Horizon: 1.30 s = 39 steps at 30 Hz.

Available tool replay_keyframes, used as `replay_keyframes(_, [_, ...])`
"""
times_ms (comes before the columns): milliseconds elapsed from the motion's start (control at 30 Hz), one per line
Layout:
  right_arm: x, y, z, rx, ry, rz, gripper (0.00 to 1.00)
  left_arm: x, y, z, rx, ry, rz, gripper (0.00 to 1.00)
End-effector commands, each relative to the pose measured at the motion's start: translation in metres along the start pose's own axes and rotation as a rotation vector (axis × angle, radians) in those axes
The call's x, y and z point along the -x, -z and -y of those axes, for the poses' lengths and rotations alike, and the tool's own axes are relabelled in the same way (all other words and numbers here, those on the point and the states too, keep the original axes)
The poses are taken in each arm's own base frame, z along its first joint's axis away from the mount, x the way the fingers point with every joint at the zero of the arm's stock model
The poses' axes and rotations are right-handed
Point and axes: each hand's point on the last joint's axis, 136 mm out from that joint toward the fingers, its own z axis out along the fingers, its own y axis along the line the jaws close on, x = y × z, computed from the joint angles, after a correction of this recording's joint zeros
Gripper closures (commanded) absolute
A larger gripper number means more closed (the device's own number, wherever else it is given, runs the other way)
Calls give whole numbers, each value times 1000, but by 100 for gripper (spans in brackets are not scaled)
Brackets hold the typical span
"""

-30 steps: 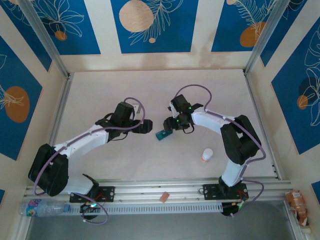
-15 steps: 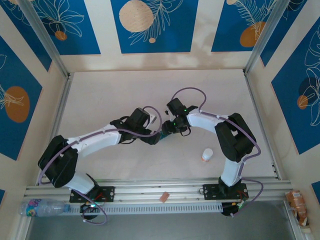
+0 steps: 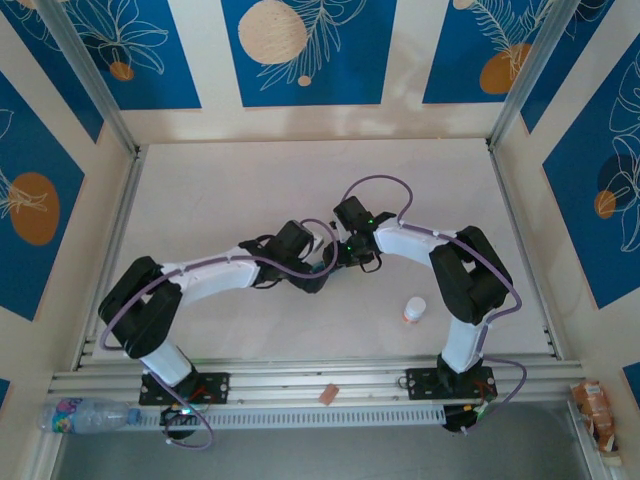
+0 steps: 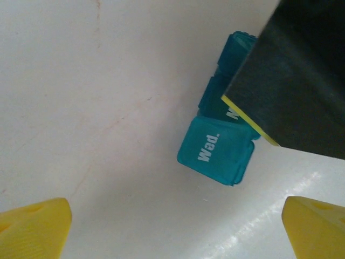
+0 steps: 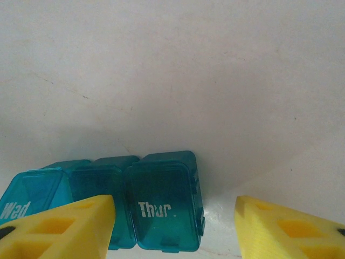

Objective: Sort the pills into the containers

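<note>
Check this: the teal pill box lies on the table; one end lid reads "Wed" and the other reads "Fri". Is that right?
Almost: on the teal pill box, the other end lid reads "Thur", not "Fri"; see the right wrist view. The rest holds.

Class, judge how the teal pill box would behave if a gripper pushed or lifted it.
Probably rigid: the pill box looks like hard moulded plastic. Likely light, so a push may slide it across the smooth table. Low and flat, it should not roll.

Blue leaf-patterned wall panels (image 3: 305, 50) surround a white table (image 3: 200, 200).
</note>
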Motion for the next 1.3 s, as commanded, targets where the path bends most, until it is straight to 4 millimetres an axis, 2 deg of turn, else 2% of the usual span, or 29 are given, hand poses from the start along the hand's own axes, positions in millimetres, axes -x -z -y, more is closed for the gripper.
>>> replay_keyframes(0, [-22,-12,8,-31,-13,-67,39,16,-2,-9,67,-13,32,0])
replay_keyframes(367, [-27,-15,10,-30,-22,-76,40,36,-9,-42,137,79,60,0])
replay_keyframes(567, [-29,-16,9,-25,-33,-79,40,38,-13,-67,158,143,58,0])
replay_keyframes(667, [-29,-18,8,-19,-40,-81,40,36,-20,-72,153,166,44,0])
replay_keyframes(800, [-28,-18,6,-10,-53,-81,40,30,-31,-68,129,181,22,0])
replay_keyframes(900, [-25,-15,4,-4,-52,-76,40,33,-32,-66,115,191,32,0])
replay_keyframes(1133, [-3,2,-3,17,-53,-37,40,56,-17,-63,89,193,81,0])
replay_keyframes(1267, [18,24,-8,45,-64,18,39,70,-4,-61,73,194,115,0])
